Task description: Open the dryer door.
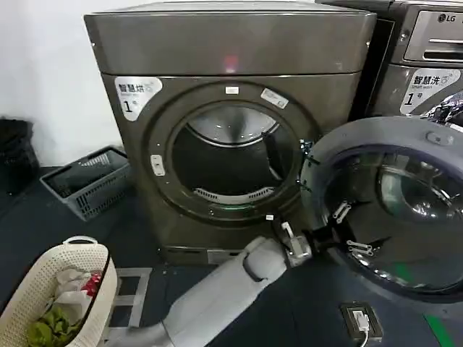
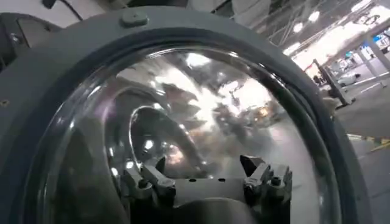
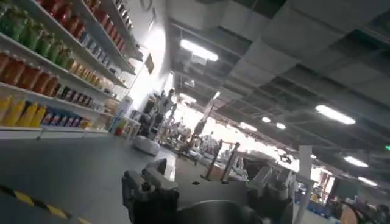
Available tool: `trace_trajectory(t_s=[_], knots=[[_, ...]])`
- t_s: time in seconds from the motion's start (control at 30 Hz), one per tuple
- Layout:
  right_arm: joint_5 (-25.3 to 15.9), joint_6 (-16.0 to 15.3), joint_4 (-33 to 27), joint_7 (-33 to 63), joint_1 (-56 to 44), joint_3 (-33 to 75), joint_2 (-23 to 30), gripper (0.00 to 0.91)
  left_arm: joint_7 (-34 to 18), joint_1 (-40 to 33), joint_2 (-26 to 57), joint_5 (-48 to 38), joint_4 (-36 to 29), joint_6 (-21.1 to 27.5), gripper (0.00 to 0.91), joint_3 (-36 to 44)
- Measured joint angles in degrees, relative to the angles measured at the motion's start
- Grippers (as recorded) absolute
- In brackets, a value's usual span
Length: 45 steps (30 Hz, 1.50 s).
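From the head view, your dryer stands on the floor with its door swung wide to its right, inner face outward, the drum mouth exposed; the job looks done. Your left gripper reaches to the door's near rim, likely to push it. In the left wrist view, its fingers are apart, just before the glass. In the right wrist view, your right gripper points into the open hall, idle, fingers apart.
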Motion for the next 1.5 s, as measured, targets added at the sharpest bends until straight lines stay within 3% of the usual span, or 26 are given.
trace_trajectory(t_s=[0.6, 0.73, 0.83, 1.23, 1.5], knots=[[1.0, 0.9, -1.4, 0.0, 0.3, -0.5, 0.2, 0.907, 0.1, 4.7, 4.0, 0.7, -7.4, 3.3, 0.907, 0.4], [1.6, 1.2, -0.8, 0.0, 0.4, -0.8, 0.7, 0.907, -0.1, 6.2, 5.7, 0.4, -10.2, 6.0, 0.907, -0.7], [3.4, 0.5, 0.0, -0.1, 0.3, -1.4, 0.9, 0.907, -0.6, 8.3, 8.5, -1.8, -14.2, 9.4, 0.907, -1.7], [3.2, 0.8, 1.3, 0.5, 1.3, -3.5, 0.2, 0.907, -4.4, 21.0, 28.7, -9.2, -37.1, 17.7, 0.907, -14.0], [3.1, 0.7, 1.1, 0.5, 2.0, -4.0, -1.4, 0.907, -13.5, 36.6, 39.8, -20.1, -50.6, 29.0, 0.907, -28.6]])
